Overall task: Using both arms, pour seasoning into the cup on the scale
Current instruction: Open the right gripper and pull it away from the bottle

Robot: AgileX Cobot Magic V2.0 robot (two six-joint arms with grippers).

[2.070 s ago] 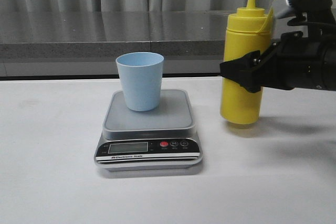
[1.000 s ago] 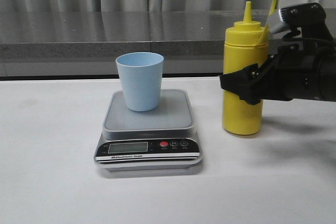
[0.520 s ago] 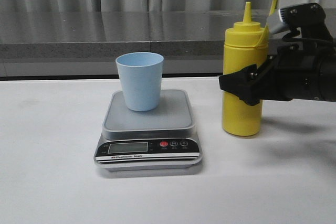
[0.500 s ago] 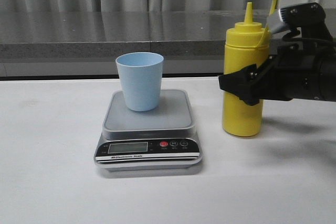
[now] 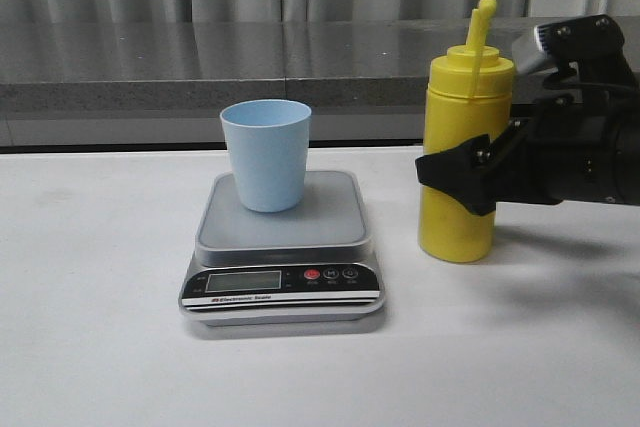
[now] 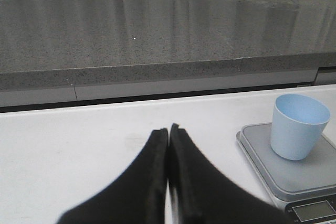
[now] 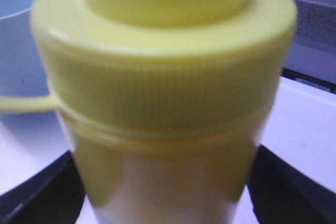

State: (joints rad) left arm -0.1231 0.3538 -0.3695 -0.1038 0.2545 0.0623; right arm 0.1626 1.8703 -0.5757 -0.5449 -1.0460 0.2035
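While the right arm reaches in level from the right edge of the front view, its right claw [image 5: 470, 179] is open around the mid-body of the yellow squeeze bottle [image 5: 462, 162], one dark finger on each side. Bottle stands upright on the white bench [image 5: 100, 327], just right of the scale [image 5: 283, 247], not touching it. Nozzle points up; the tethered cap's strap shows in the right wrist view, running off sideways from below the ribbed collar. That view is filled by the bottle's shoulder and collar [image 7: 163, 77], blurred, with the claw's fingers [image 7: 42, 195] dark at either side.

Light blue cup [image 5: 266, 154] sits upright on the scale platform, toward its rear. Contents cannot be made out.

Left claw [image 6: 168, 132]: fingers pressed together, gripping nothing, poised over bare bench well left of the scale [image 6: 294, 174] and cup [image 6: 298, 133].
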